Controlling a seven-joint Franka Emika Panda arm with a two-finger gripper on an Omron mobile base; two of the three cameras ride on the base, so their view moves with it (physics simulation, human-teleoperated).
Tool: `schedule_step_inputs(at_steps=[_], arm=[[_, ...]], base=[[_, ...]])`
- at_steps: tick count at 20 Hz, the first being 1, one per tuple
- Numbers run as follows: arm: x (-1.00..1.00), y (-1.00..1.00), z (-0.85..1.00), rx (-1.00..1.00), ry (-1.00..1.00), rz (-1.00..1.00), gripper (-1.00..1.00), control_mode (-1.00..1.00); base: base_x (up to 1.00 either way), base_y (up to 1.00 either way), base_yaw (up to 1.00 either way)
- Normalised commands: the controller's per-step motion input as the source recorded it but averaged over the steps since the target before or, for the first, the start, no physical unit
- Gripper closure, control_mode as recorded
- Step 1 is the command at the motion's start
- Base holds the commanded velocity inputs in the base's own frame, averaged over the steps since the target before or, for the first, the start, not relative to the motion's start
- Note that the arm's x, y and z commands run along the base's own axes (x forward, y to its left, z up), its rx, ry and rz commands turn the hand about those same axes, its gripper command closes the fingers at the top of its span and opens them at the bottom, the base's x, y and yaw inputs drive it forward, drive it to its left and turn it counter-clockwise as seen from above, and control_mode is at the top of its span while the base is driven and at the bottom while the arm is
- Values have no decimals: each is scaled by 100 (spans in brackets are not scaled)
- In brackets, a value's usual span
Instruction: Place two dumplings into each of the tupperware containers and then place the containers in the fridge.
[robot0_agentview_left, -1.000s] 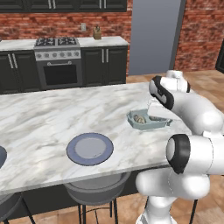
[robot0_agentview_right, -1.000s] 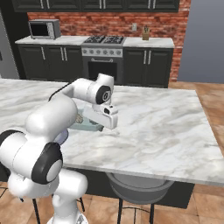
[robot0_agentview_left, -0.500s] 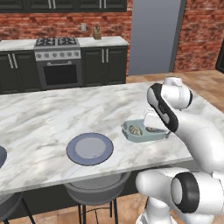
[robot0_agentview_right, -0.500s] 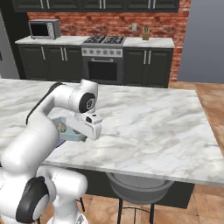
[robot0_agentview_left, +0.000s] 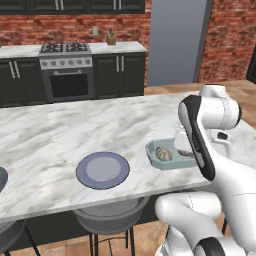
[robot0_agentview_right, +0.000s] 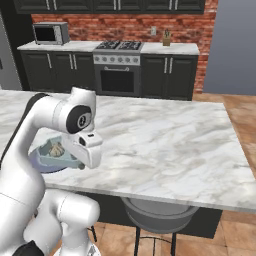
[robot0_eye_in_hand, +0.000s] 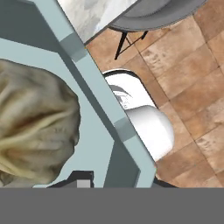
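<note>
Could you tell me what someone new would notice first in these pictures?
The white arm's gripper holds a pale teal container with dumplings by its rim, out past the marble counter's near edge. A round blue plate sits on the counter to its left.

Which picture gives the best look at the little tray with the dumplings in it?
The left base view: the tupperware container is held up in the air, its right end hidden behind the arm. The right base view hides part of it behind the arm; the hand view shows its rim close up.

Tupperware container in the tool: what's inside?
The tupperware container holds one dumpling in plain sight, also in the right base view. The arm covers the container's far end, so a second dumpling there cannot be confirmed.
</note>
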Motion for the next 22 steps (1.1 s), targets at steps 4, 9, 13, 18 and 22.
schedule_step_inputs(at_steps=[4,9,13,18,22], arm=[[-24,21,26,-12,2,-5,100,-100],[-4,30,20,-8,5,-6,100,-100],[-6,2,31,-1,3,-3,100,-100],[-11,-1,7,0,1,0,100,-100],[-15,-4,12,0,-2,0,100,-100]], base=[[0,0,0],[0,0,0],[0,0,0],[0,0,0],[0,0,0]])
